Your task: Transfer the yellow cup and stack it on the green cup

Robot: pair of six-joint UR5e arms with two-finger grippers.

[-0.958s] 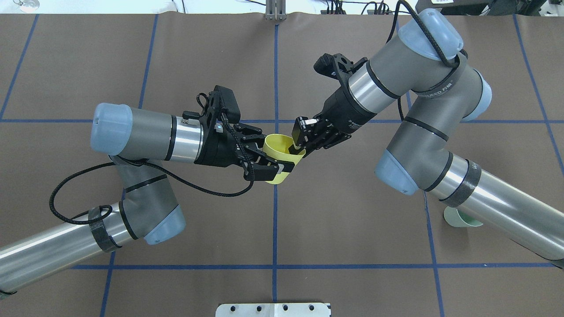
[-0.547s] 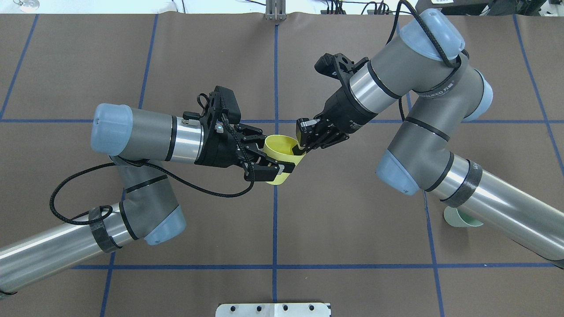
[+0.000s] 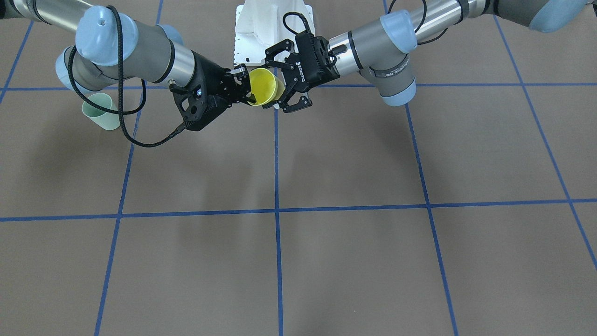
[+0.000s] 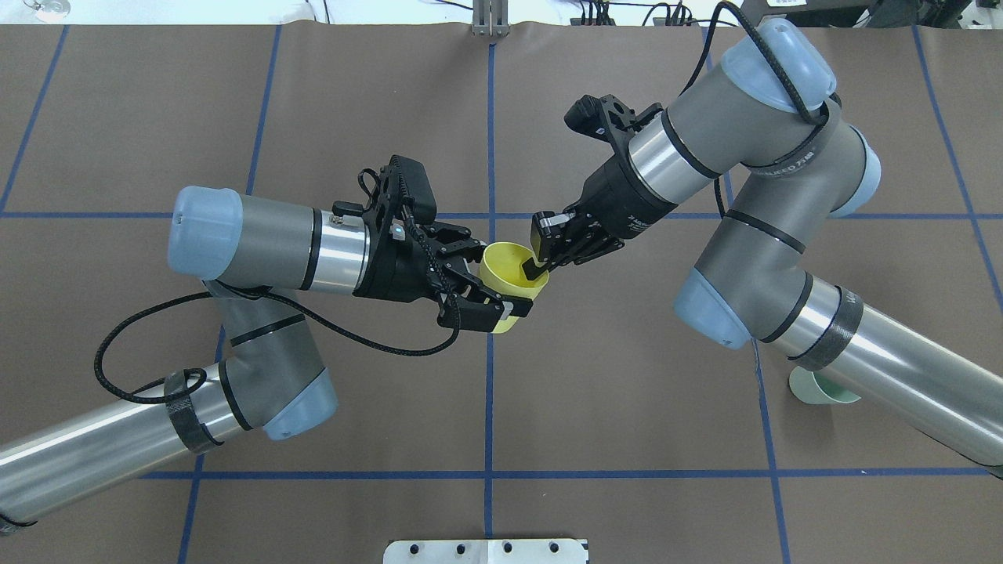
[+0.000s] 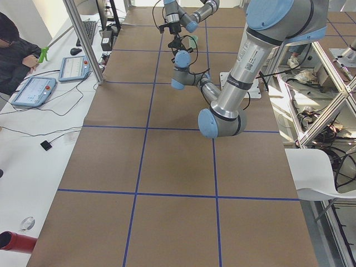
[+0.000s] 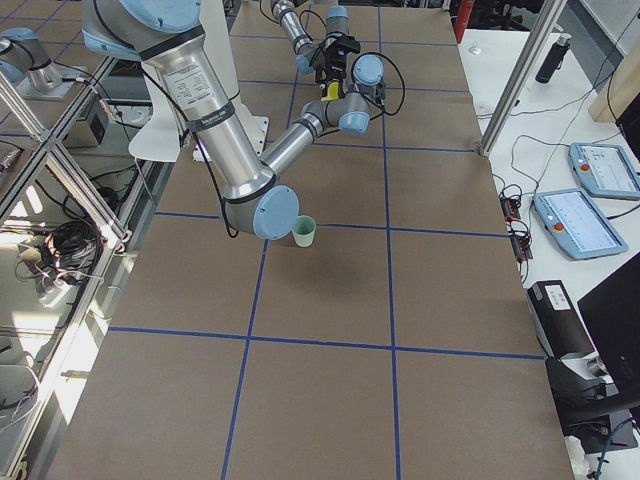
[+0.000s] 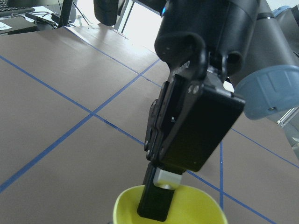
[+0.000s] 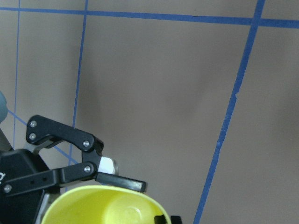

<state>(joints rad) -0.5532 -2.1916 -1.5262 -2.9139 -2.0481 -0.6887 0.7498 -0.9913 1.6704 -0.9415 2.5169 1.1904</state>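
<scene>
At the lower right of the overhead view, nearest the robot, the green cup (image 4: 819,389) stands upright on the table (image 4: 627,376). Its mouth faces up and it is half hidden under the right forearm. It is well apart from both grippers. In the front-facing view it shows at the upper left, just below that arm's elbow.

Further in, at the frame's centre and just right of the middle blue line (image 4: 489,392), the yellow cup (image 4: 513,276) hangs clear of the table. It is tilted, with its mouth turned up and toward the right arm.

The left gripper (image 4: 497,280) comes in from the left and is opening around the cup's body. One finger lies on the far side of the wall and the other on the near side.

The right gripper (image 4: 541,267) reaches down from the upper right and pinches the cup's rim. One finger is inside the mouth against the wall, as the left wrist view shows plainly. The other finger is outside the rim and mostly hidden.
</scene>
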